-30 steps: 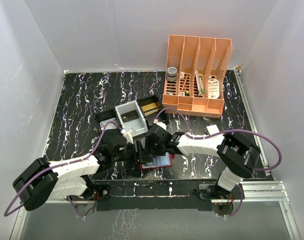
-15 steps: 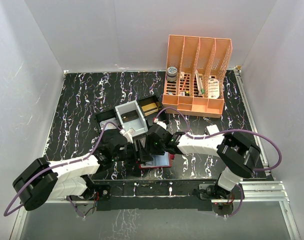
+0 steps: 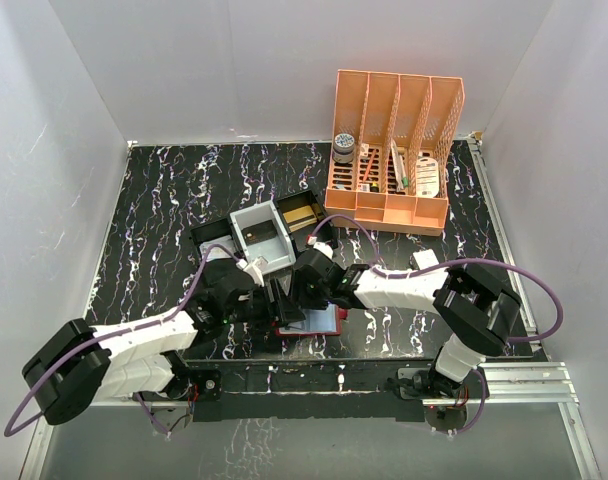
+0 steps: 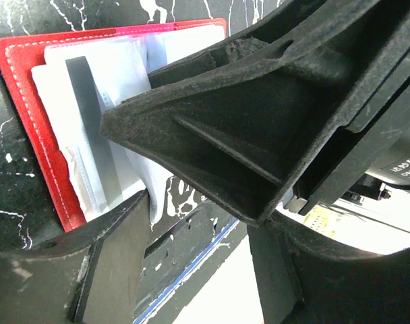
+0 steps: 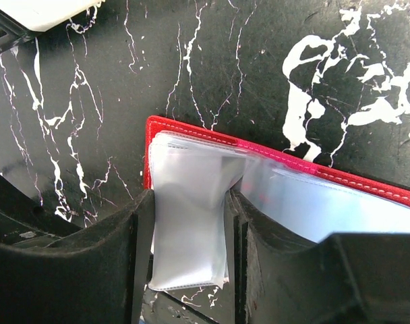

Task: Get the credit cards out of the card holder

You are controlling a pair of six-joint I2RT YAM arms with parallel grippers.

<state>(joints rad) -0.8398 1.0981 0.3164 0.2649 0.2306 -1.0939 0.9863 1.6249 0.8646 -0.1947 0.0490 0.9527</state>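
Right gripper (image 5: pixel 188 223) is straddling a pale sheet (image 5: pixel 188 182) poking out of the open holder (image 5: pixel 191 128), jaws touching its two long edges; whether it is truly pinching I cannot tell. Left gripper (image 4: pixel 195 233) is hanging released at 9 o'clock of it, jaws apart with nothing between them and one finger covering the holder's corner. Both are working over the holder, which is lying flat at 6 o'clock on the table (image 3: pixel 164 200), near the edge. Risks, biggest first: the two grippers are crowding each other and could be knocking together during a pull; the holder, if nothing is pinning it, may be lifting or sliding off the near edge with the sheet; and the sheet may be a clear pocket rather than a card, so pulling could be bending or tearing it while the card (image 4: pixel 90 135) with the dark stripe remains inside. Counting: two arms, one rack (image 3: pixel 394 140) at 1 o'clock, three trays (image 3: pixel 259 235) at centre, one holder, and one card showing for certain; the other pale layers are overlapping too much for counting.
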